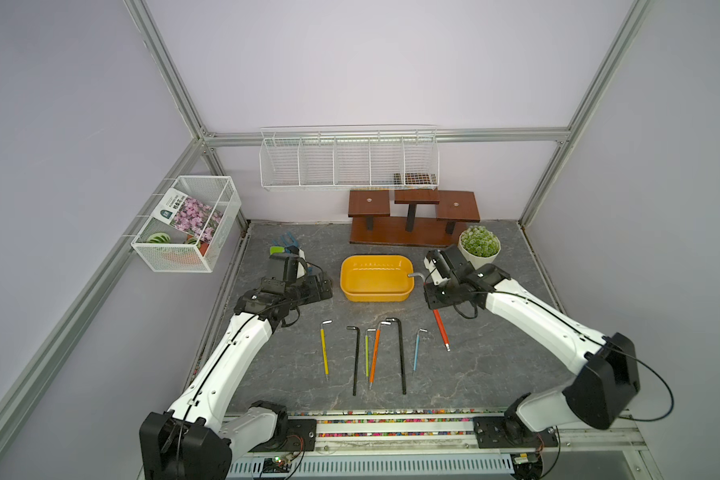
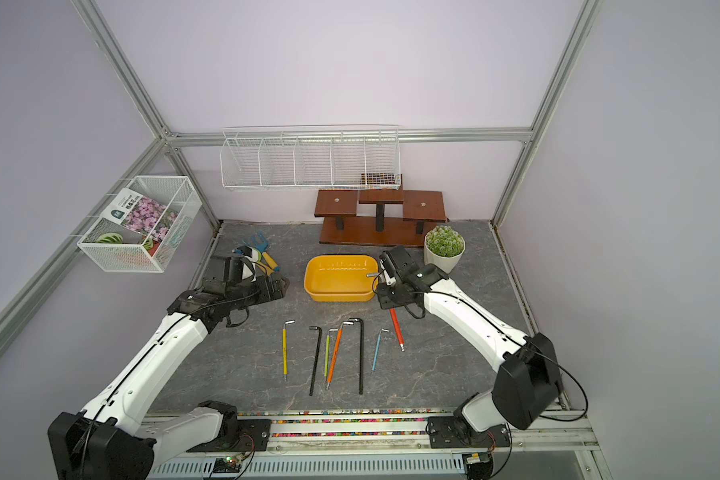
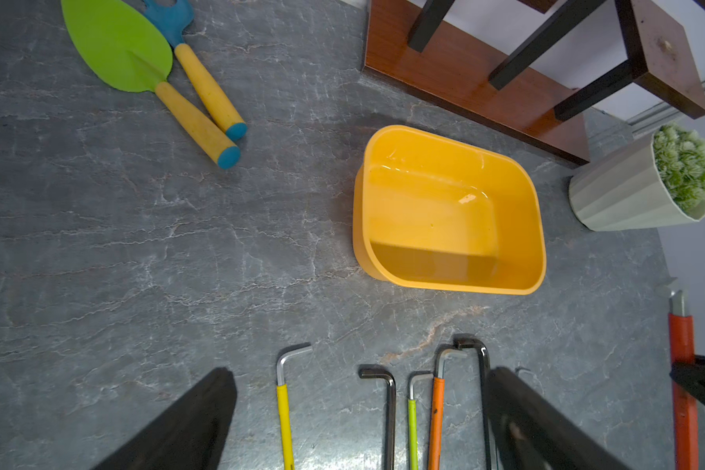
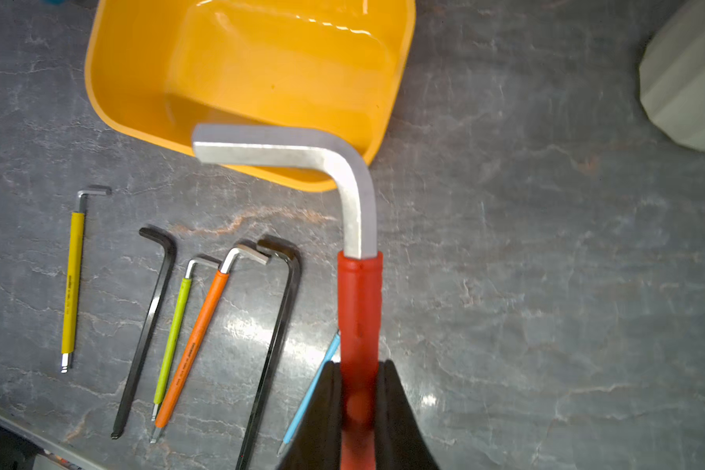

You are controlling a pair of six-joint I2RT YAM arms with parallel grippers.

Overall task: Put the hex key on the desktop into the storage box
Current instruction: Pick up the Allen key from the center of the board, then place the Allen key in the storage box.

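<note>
My right gripper (image 4: 359, 366) is shut on the red-sleeved hex key (image 4: 359, 293), gripping the sleeve. The key's bent silver end (image 1: 415, 275) reaches over the right rim of the yellow storage box (image 1: 377, 258), which holds nothing. The red shaft (image 2: 395, 326) slants back toward the front over the desktop (image 1: 495, 353). Several more hex keys lie in a row in front of the box: yellow (image 1: 324, 349), black (image 1: 356, 361), green (image 1: 366, 353), orange (image 1: 375, 353), long black (image 1: 401, 357), blue (image 1: 416, 351). My left gripper (image 3: 359, 378) hovers open left of the box, holding nothing.
A potted plant (image 1: 479, 247) stands just behind my right gripper. A wooden stepped stand (image 1: 412, 232) sits behind the box. Toy garden tools (image 3: 119, 44) lie at the back left. White wire baskets (image 1: 350, 162) hang on the back and left walls.
</note>
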